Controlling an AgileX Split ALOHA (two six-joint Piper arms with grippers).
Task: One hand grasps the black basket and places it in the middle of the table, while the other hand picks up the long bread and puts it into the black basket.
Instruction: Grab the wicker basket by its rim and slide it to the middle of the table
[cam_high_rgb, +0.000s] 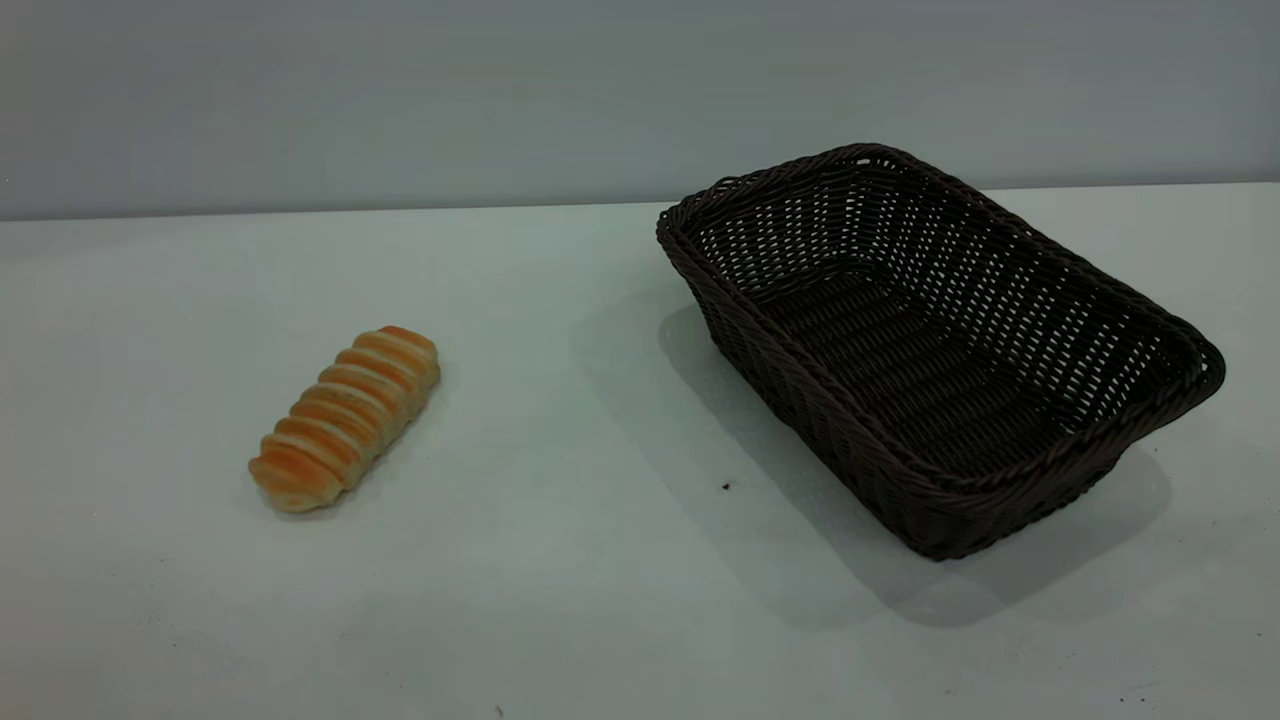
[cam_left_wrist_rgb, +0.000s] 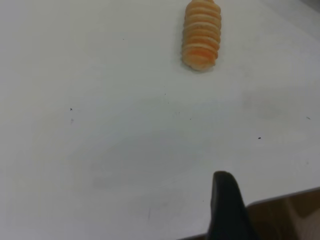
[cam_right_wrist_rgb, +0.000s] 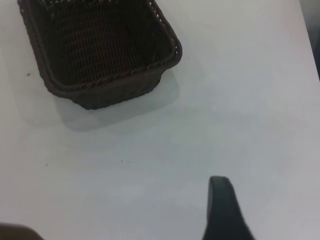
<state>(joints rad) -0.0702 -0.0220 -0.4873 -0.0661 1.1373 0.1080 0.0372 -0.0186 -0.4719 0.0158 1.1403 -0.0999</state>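
Note:
The black basket (cam_high_rgb: 940, 350) is a large dark woven basket that stands empty on the right part of the white table (cam_high_rgb: 600, 560). It also shows in the right wrist view (cam_right_wrist_rgb: 100, 50). The long bread (cam_high_rgb: 345, 417), golden-orange with pale ridges, lies on the table at the left, far from the basket. It also shows in the left wrist view (cam_left_wrist_rgb: 201, 34). Neither arm shows in the exterior view. Only a black part of my left gripper (cam_left_wrist_rgb: 225, 207) shows, over the table's near edge, well short of the bread. A black part of my right gripper (cam_right_wrist_rgb: 222, 210) shows above bare table, apart from the basket.
A grey wall runs behind the table's far edge. A few tiny dark specks (cam_high_rgb: 726, 486) dot the tabletop. The table's near edge, with brown floor beyond (cam_left_wrist_rgb: 290, 215), shows in the left wrist view.

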